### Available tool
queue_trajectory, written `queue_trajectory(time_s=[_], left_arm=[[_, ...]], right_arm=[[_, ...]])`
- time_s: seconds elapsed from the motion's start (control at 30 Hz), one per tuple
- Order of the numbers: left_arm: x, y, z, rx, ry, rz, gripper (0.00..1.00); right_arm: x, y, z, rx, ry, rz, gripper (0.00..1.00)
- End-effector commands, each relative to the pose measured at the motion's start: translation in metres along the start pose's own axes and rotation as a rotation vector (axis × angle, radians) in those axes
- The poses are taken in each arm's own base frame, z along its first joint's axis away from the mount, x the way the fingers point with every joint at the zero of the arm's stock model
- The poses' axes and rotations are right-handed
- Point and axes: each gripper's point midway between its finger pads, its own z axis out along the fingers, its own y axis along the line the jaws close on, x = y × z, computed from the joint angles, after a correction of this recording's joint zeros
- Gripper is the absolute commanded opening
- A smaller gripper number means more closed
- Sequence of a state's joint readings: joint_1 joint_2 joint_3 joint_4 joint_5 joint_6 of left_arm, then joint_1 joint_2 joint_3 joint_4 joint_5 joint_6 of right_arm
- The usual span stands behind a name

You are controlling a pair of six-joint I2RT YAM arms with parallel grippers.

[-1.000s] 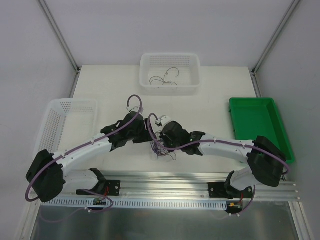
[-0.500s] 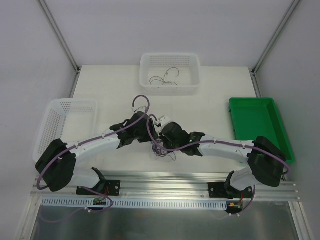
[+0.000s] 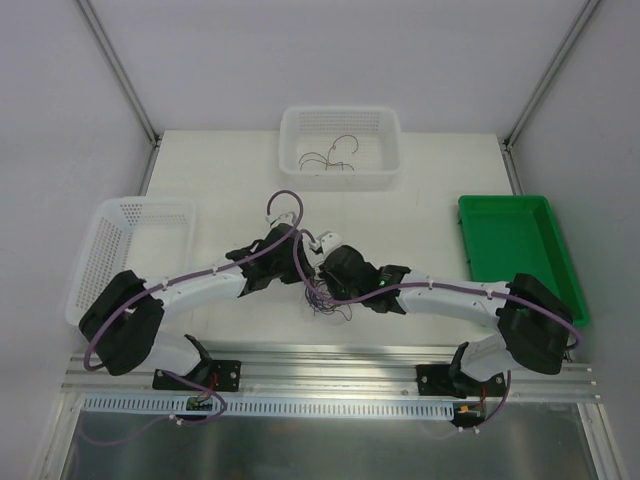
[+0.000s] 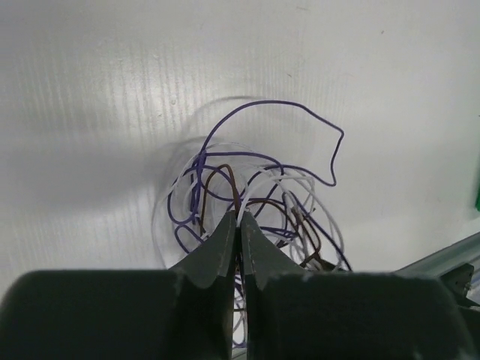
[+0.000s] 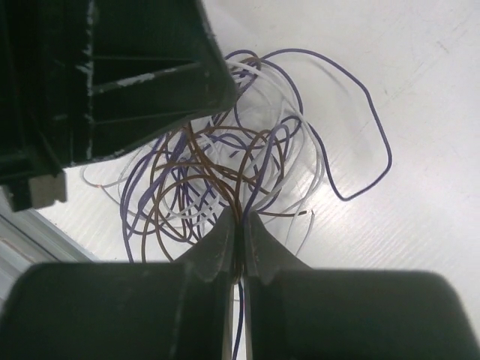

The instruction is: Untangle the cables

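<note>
Closed since before: left jaws, pinching cables (image 4: pixel 257 196); right jaws clamped on cables.

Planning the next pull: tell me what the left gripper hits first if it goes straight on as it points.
The cables: the left gripper, shut on a white strand, has its tips in the tangle. Beyond lies the white table, probably close.

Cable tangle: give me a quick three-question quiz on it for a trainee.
1. True or false: the left gripper and right gripper are both shut on wires of the tangle.
2. Which container holds loose wires? A. far white basket B. green tray C. left white basket
3. Fill in: the tangle's wires are purple, white and ____.
Key: 1 true; 2 A; 3 brown.
</note>
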State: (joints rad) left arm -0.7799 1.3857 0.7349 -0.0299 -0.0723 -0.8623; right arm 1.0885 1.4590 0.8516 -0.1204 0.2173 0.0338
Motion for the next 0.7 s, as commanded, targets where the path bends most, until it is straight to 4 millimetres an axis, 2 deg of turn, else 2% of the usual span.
queue_trajectory(time_s=[0.0, 0.1, 0.13, 0.17, 0.23, 0.27, 0.33, 0.37, 0.47, 0.57, 0.67], left_arm=[[-0.008, 0.003, -0.010, 0.000, -0.063, 0.026, 0.00], [-0.023, 0.019, -0.028, -0.037, -0.114, 0.032, 0.00], [-0.033, 0.031, -0.033, -0.068, -0.145, 0.024, 0.00], [-0.042, 0.035, -0.045, -0.068, -0.177, 0.016, 0.00], [-0.053, 0.048, -0.058, -0.088, -0.222, 0.005, 0.00], [-0.068, 0.054, -0.072, -0.084, -0.280, -0.026, 0.00], [-0.074, 0.066, -0.083, -0.097, -0.312, -0.043, 0.00], [-0.083, 0.069, -0.096, -0.089, -0.361, -0.060, 0.00], [-0.090, 0.072, -0.114, -0.091, -0.414, -0.057, 0.00], [-0.096, 0.075, -0.130, -0.104, -0.457, -0.042, 0.00], [-0.104, 0.083, -0.146, -0.160, -0.502, -0.014, 0.00]], right_arm=[[-0.012, -0.016, -0.013, 0.073, -0.056, 0.009, 0.01], [-0.003, -0.039, -0.018, 0.148, -0.045, 0.042, 0.01], [-0.005, -0.046, -0.025, 0.167, -0.064, 0.060, 0.01], [-0.005, -0.057, -0.027, 0.189, -0.068, 0.094, 0.01], [0.005, -0.072, -0.034, 0.229, -0.057, 0.126, 0.01], [0.004, -0.078, -0.041, 0.240, -0.076, 0.151, 0.01], [0.011, -0.097, -0.050, 0.288, -0.067, 0.188, 0.01], [0.006, -0.106, -0.058, 0.305, -0.098, 0.228, 0.01], [0.010, -0.123, -0.074, 0.339, -0.117, 0.286, 0.01], [0.000, -0.131, -0.098, 0.328, -0.207, 0.370, 0.01], [0.002, -0.142, -0.110, 0.350, -0.242, 0.439, 0.01]])
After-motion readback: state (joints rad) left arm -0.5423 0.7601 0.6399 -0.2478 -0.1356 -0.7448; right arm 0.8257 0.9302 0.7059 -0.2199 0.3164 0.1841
